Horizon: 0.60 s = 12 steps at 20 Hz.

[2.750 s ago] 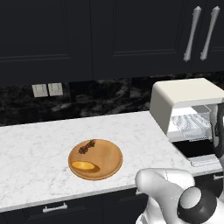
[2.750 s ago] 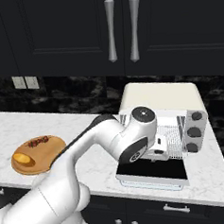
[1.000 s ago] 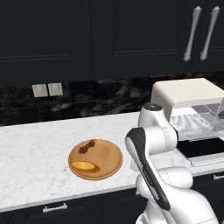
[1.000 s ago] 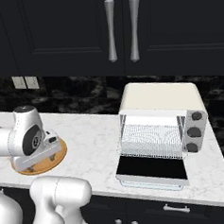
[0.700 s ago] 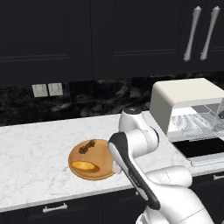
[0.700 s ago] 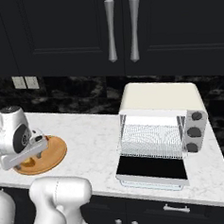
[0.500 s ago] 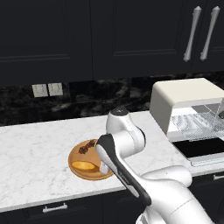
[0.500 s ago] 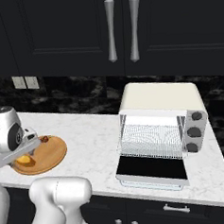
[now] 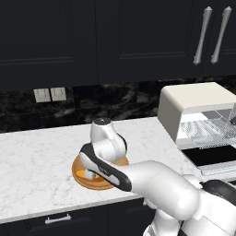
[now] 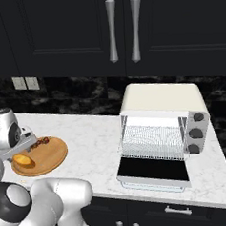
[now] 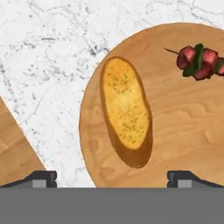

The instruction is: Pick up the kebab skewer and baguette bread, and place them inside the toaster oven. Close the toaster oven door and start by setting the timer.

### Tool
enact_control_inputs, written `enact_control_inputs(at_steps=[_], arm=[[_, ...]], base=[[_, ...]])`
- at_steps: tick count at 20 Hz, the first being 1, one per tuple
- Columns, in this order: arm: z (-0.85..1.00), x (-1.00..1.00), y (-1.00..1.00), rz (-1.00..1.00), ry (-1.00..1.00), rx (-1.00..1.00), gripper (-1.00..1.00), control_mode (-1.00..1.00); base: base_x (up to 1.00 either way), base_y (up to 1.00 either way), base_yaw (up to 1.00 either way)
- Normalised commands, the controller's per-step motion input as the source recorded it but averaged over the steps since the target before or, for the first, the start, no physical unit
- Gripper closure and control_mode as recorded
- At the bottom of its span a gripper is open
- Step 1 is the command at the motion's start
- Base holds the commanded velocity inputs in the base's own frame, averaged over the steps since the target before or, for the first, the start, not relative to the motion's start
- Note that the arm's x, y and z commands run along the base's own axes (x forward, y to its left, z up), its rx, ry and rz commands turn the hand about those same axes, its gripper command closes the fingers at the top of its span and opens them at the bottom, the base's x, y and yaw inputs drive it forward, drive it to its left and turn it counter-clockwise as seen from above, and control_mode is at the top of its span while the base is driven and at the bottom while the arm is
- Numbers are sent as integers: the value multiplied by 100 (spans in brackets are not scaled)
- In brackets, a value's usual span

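Note:
The baguette bread lies on a round wooden board, a golden loaf directly below my gripper. Both fingertips stand wide apart and open, with nothing between them. The kebab skewer rests on the same board, beside the loaf and apart from it. From the right base view the hand hovers over the board, with the baguette and the skewer under it. The cream toaster oven stands to the right, its glass door folded down open.
White marble counter runs between the board and the oven. The oven's knobs sit on its right side, and the wire rack is bare. Dark cabinets hang above. In the left base view my arm covers most of the board.
The arm has swung left from in front of the toaster oven to above the wooden board. The gripper has stayed open. Board, bread and skewer have not moved.

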Motion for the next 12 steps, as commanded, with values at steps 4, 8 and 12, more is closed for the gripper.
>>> enact_control_inputs(at_steps=[4,8,12], arm=[[-36,31,23,2,2,-2,-100,-100],[-23,4,21,0,2,-2,-100,-100],[-25,0,20,0,1,-1,-100,-100]], base=[[0,0,0],[0,0,0],[0,0,0]])
